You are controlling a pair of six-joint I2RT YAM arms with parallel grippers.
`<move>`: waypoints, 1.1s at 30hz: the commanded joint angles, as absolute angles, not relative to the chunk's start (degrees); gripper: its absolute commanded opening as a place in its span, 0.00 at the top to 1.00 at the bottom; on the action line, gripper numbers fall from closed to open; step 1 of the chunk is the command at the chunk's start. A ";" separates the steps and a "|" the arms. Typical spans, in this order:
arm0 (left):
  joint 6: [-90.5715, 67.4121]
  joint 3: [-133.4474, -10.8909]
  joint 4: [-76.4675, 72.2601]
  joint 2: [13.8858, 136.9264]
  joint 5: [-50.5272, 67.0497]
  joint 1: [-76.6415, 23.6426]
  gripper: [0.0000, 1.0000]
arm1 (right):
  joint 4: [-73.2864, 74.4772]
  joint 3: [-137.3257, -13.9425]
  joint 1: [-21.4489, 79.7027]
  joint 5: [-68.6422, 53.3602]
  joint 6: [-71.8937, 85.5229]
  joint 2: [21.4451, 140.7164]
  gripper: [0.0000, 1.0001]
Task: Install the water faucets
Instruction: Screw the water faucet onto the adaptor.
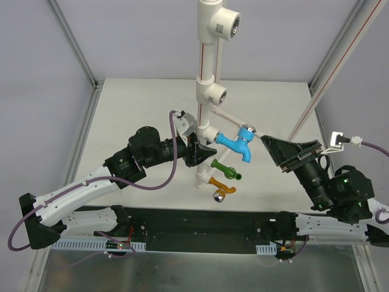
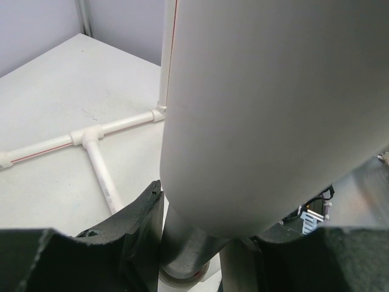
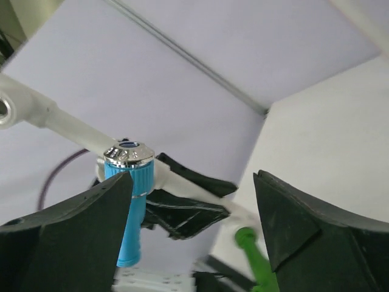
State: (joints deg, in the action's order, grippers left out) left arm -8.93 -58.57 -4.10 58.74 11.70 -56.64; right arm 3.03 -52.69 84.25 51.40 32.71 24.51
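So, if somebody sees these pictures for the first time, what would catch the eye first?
The tall white pipe standing upright in the middle of the table, with a blue faucet, a green faucet and an orange faucet sticking out low on it, one under another. Then the arms: the left arm's jaws clamp the pipe, and the right arm's jaws stand open beside the blue faucet.
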 commanded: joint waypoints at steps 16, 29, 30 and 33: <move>-19.60 -58.71 0.88 58.10 11.34 -56.60 1.00 | 10.27 -57.03 84.38 7.92 -101.32 25.30 0.01; -19.51 -58.89 0.88 58.98 11.69 -56.60 1.00 | 28.19 -69.43 84.29 10.71 -114.08 37.70 0.01; -19.51 -58.89 0.88 59.06 11.60 -56.69 1.00 | 29.69 -70.04 84.11 12.03 -114.43 38.66 0.01; -19.51 -58.80 0.70 58.89 11.86 -56.60 1.00 | 30.23 -70.14 82.36 12.91 -113.12 40.86 0.18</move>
State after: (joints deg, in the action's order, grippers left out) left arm -8.97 -58.57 -3.97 58.59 11.68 -56.64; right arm 26.63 -68.01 83.96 10.63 -111.07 38.00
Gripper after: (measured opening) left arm 0.361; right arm 0.959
